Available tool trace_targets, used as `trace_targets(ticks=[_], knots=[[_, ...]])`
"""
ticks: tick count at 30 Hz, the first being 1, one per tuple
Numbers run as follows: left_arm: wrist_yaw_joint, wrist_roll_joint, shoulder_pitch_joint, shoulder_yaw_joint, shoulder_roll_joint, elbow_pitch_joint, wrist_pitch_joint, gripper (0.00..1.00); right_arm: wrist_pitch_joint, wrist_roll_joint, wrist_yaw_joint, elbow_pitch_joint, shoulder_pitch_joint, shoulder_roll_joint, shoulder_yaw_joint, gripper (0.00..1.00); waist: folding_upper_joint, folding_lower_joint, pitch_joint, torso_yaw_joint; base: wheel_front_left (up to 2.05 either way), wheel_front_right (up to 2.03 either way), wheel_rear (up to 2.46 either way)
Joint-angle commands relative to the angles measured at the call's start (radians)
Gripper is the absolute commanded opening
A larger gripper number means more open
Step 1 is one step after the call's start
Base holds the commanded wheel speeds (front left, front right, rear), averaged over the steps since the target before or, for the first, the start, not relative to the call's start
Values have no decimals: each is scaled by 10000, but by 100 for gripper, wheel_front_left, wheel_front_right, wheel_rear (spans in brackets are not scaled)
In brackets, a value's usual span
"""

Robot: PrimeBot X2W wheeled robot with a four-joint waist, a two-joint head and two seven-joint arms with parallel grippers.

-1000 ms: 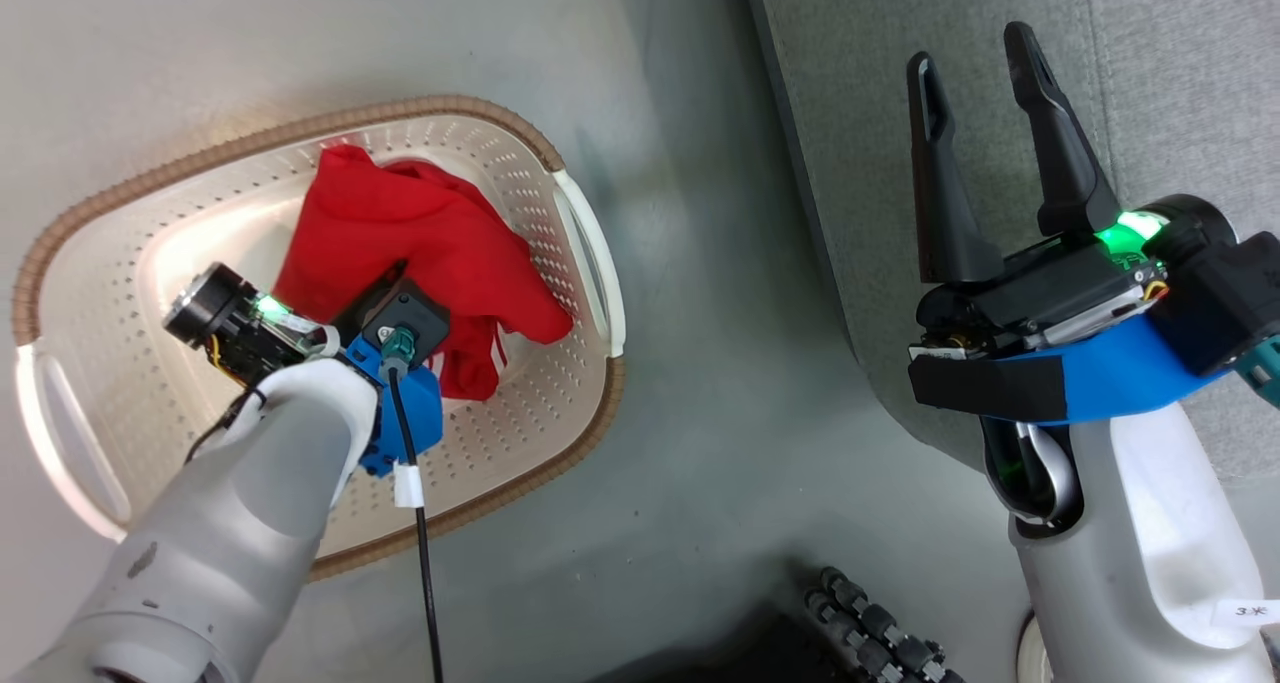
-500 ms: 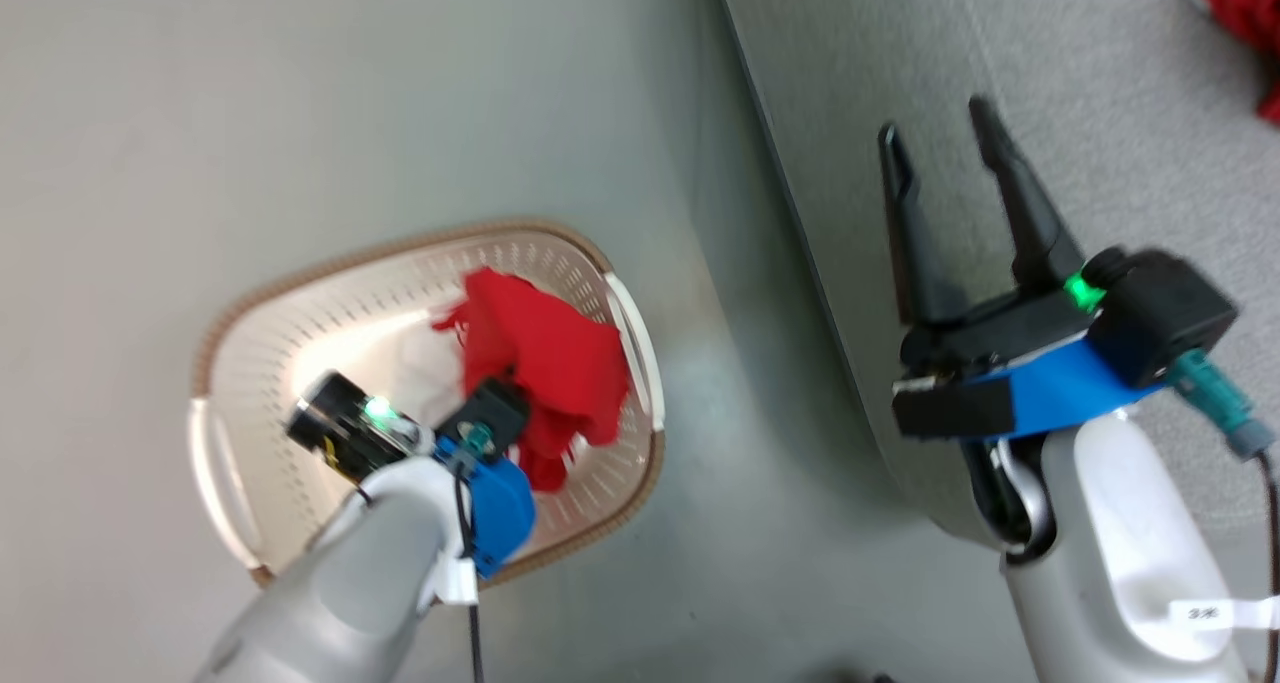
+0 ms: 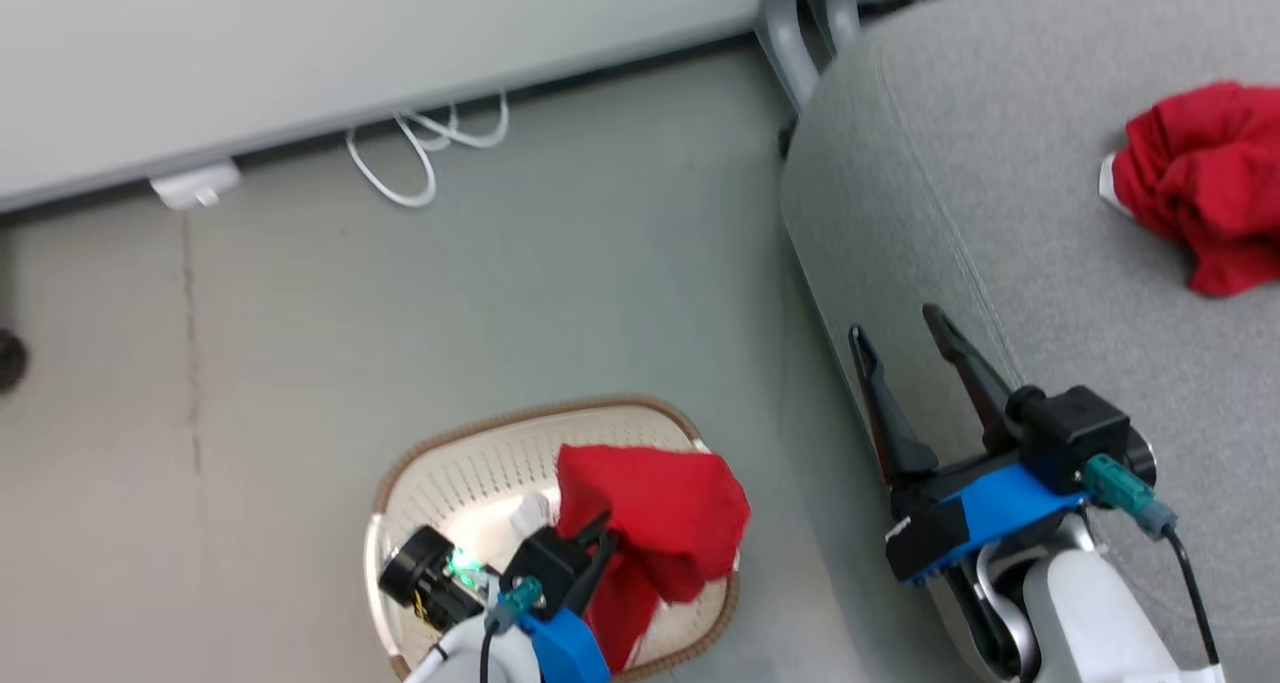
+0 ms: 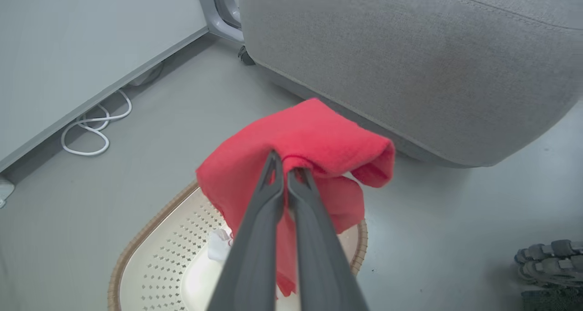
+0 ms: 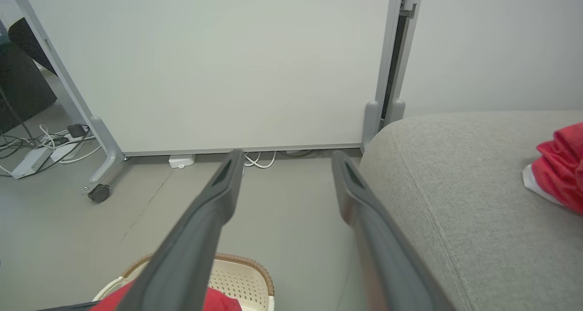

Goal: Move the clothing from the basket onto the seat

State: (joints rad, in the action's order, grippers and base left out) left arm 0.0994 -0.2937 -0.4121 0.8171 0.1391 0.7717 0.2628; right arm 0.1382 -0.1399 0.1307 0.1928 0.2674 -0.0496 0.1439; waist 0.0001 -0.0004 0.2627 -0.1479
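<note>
My left gripper (image 3: pixel 603 525) (image 4: pixel 284 161) is shut on a bright red piece of clothing (image 3: pixel 660 518) (image 4: pixel 300 142), which hangs lifted above the cream basket (image 3: pixel 450 473) (image 4: pixel 155 265) with its brown rim. A white scrap lies inside the basket. A second red garment (image 3: pixel 1205 178) (image 5: pixel 560 165) with a white panel lies on the grey seat (image 3: pixel 1000 213) (image 5: pixel 455 174) at the far right. Over the seat's left edge my right gripper (image 3: pixel 900 331) (image 5: pixel 284 158) stands open and empty.
A pale partition panel (image 5: pixel 218 65) on castor feet stands behind the basket, with white cables (image 3: pixel 425 148) and a power strip (image 5: pixel 181 160) along its base. Grey floor (image 3: pixel 400 293) lies between basket and panel. Dark tracked wheels (image 4: pixel 549 261) show at the lower right of the left wrist view.
The head camera has tilted up, bringing the panel and the far garment into view. My left gripper has risen with the red clothing, which now hangs above the basket's right side.
</note>
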Motion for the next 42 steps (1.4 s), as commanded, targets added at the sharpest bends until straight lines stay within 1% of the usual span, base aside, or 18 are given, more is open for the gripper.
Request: trace_targets(ticks=[1, 3, 5, 9, 12, 17, 23, 28, 35, 42], knots=[[41, 94, 223, -99, -29, -143, 29, 0, -42, 23, 1, 36, -227, -16, -31, 100, -1, 4, -1144, 639, 0, 0, 0], [62, 346, 655, -337, -43, -584, 30, 0, -156, -27, 1, 42, -461, -16, -28, 100, -1, 4, -1522, 766, 0, 0, 0], [162, 224, 357, -631, 2, -938, 33, 0, -262, -93, 1, 75, -731, -17, -29, 100, -1, 4, -1944, 886, 0, 0, 0], [282, -215, 202, -656, -151, -823, 27, 0, -464, -172, 1, 29, -1132, -14, -36, 100, -1, 4, -2507, 1083, 0, 0, 0], [306, -515, -296, -723, -241, -887, 31, 0, -553, -229, 1, -51, -1315, -14, -2, 100, -1, 4, -2646, 1160, 0, 0, 0], [307, -1381, -840, -402, -351, -972, 29, 0, -627, -323, 1, -117, -1416, -16, 36, 100, -1, 4, -2772, 1211, 0, 0, 0], [310, -2489, -1753, 21, -517, -756, -7, 0, -697, -377, 1, -118, -1550, -16, 144, 100, -1, 4, -2885, 1354, 0, 0, 0], [311, -3260, -2560, 348, -691, -553, -284, 0, -744, -417, 1, -96, -1531, -16, 253, 100, -1, 4, -2964, 1474, 0, 0, 0], [311, -3984, -3497, 853, -837, -355, -600, 0, -770, -534, 1, -35, -1546, -16, 522, 100, -1, 4, -3061, 1496, 0, 0, 0], [311, -4417, -3897, 1351, -879, -49, -468, 0, -773, -569, 1, 4, -1552, -16, 649, 100, -1, 4, -3095, 1384, 0, 0, 0]])
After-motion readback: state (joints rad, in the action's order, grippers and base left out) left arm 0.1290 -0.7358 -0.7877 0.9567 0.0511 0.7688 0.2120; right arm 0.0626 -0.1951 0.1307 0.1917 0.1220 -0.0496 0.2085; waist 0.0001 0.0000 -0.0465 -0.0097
